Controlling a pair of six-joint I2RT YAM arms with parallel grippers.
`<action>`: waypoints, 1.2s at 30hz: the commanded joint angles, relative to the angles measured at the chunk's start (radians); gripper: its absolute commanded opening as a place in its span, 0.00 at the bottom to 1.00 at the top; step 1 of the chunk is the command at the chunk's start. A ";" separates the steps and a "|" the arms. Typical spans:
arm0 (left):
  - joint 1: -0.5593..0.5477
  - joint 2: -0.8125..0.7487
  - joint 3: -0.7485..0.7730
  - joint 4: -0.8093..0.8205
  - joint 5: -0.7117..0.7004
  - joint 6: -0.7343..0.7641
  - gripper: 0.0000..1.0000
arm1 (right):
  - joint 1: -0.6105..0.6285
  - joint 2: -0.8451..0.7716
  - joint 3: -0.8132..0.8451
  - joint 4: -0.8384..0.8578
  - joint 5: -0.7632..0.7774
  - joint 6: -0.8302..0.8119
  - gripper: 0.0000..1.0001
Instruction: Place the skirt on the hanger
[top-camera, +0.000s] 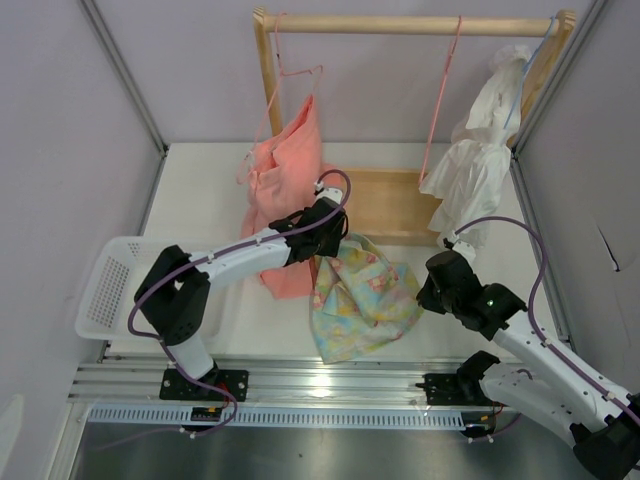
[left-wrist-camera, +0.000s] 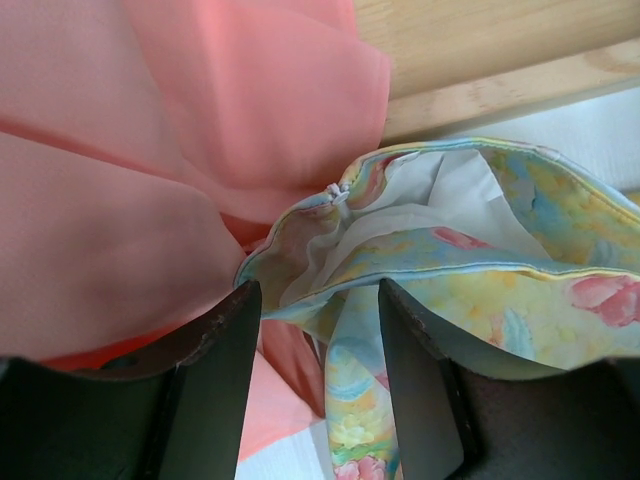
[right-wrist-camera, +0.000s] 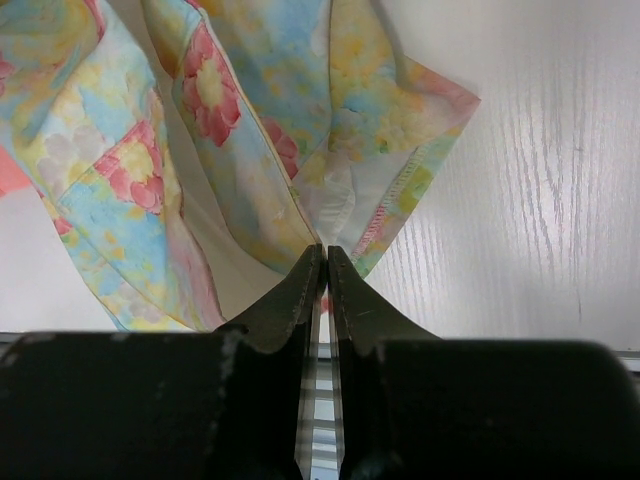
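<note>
Skirt (top-camera: 365, 295) — edge pinched in right tool (right-wrist-camera: 322, 256).

Obscured: skirt (right-wrist-camera: 250, 130), top and left cropped by the right-wrist frame, its pinched corner lost between the tips of the right gripper (right-wrist-camera: 322, 262); salmon garment (top-camera: 290, 170), lower part behind the left arm (top-camera: 250, 255); hanger (top-camera: 441, 110), only the long hook legible, shoulders possibly behind the white garment (top-camera: 480, 150); right arm (top-camera: 560, 370), elbow cropped at the corner.
</note>
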 joint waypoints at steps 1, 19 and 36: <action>0.005 -0.021 0.002 -0.036 -0.030 0.020 0.56 | -0.005 -0.005 -0.007 0.014 0.004 0.005 0.11; 0.010 -0.111 0.039 -0.048 -0.060 -0.010 0.63 | -0.008 0.001 -0.024 0.040 -0.007 0.002 0.11; 0.047 0.015 0.051 -0.064 -0.028 -0.078 0.54 | -0.025 -0.024 -0.023 0.031 -0.019 -0.013 0.10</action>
